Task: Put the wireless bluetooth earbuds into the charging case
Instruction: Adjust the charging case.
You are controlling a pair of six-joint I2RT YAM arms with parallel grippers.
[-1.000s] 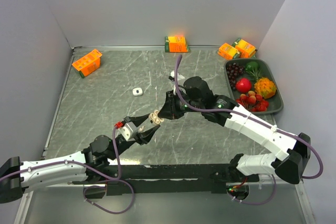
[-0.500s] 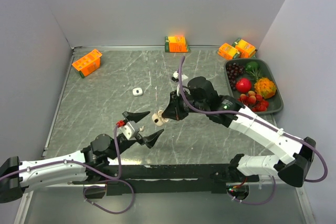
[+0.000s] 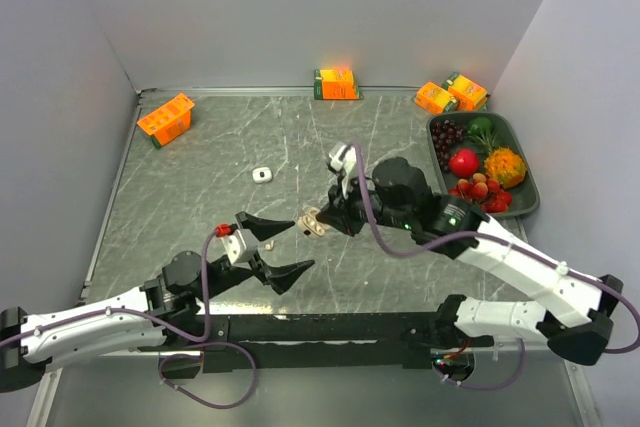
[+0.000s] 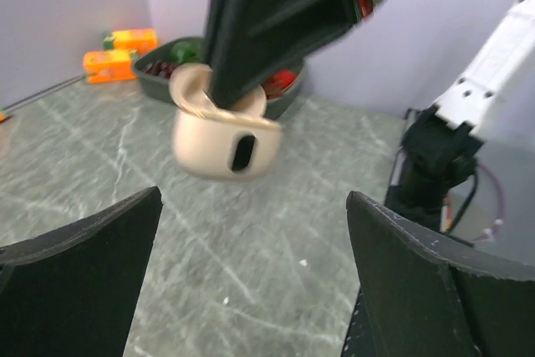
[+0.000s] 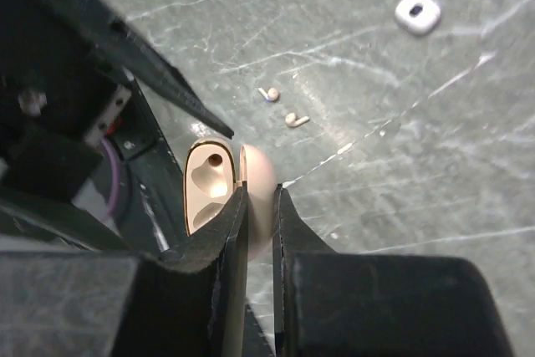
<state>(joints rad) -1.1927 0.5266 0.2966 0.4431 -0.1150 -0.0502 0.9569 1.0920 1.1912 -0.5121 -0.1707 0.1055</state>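
1. Top external: R gripper (image 3: 324,221), mid-frame, is clenched on the beige charging case (image 3: 313,223), lid open. L gripper (image 3: 303,244) sits just below-left of it, released, jaws spread wide, nothing in them. We can make out a small beige earbud on the table (image 3: 180,197) from up here.
2. Left wrist: case hangs upper centre, pinched from above by the R fingers (image 4: 267,31). L fingers (image 4: 79,265) fill the lower left and lower right corners, well apart. The case is ahead of the gap btwn them, touching neither.
3. Right wrist: R pinch is on the lid half. The socket half faces frame-left, and the sockets look empty to us. Two earbuds (image 5: 296,119) lie loose on the table, just above the case in frame, side by side, stems approx left-right. One L finger's tip ends near them. We judge the L arm, free and nearer, should fetch a bud, closing across the stem.
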